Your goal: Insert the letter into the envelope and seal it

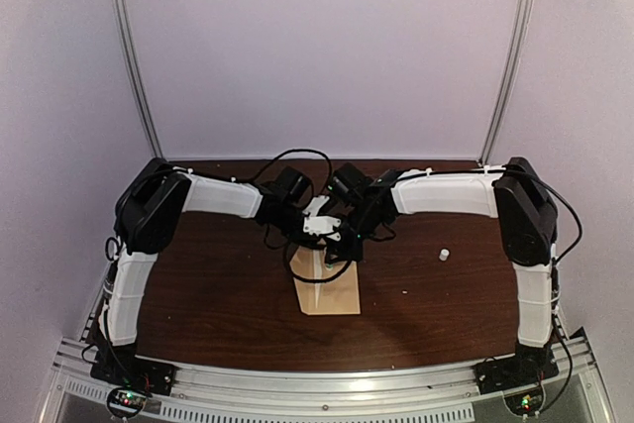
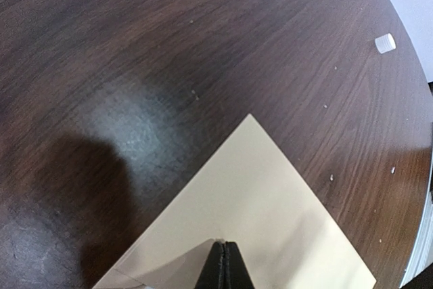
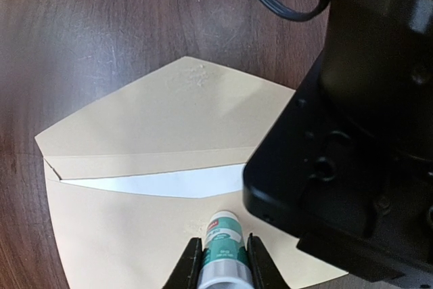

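Tan envelope [image 3: 135,120] lies beneath both inward-bent arms. Left gripper [image 2: 222,244], closed, touches it. Right gripper [image 3: 222,241] clamps a glue stick [image 3: 223,229].

The glue stick [image 3: 223,231] in the right gripper [image 3: 222,248] bears a green-and-white label. Its print is too blurred to read.

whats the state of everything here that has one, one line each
tan kraft paper envelope: flat on the dark wood table, pointed flap open, unsealed
pale paper letter: tucked inside the envelope, only a strip showing at the mouth
green and white glue stick: held over the envelope
small white cap: loose on the table, apart from the envelope
left jaws: shut, tips on the envelope
right jaws: closed on the glue stick
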{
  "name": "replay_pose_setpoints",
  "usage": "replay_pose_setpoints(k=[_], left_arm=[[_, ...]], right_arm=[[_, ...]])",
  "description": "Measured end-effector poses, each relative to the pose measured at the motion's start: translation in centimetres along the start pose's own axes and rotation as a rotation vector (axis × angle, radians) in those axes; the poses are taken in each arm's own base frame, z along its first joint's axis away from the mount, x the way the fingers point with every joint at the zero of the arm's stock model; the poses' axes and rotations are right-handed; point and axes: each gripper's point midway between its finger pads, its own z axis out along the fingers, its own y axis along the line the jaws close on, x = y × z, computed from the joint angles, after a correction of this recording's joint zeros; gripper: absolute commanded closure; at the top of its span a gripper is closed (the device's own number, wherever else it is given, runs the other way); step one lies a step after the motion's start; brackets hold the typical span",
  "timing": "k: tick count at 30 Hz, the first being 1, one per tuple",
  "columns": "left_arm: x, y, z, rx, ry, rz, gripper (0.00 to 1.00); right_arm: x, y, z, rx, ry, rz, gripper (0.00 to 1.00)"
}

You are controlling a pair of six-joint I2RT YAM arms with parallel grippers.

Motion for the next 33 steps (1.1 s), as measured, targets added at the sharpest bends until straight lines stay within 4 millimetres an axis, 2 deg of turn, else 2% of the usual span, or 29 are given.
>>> replay_pose_setpoints(k=[21,33], left_arm=[[0.2,-0.3,0.2,0.015,0.012,-0.001,1.0],[0.1,-0.3,0.2,0.018,0.012,0.004,1.0]], right_arm=[[-0.1,2.2,0.1,-0.083,0.001,-0.007,1.0],[0.0,2.0,0.2,-0.058,0.019,0.015,1.0]])
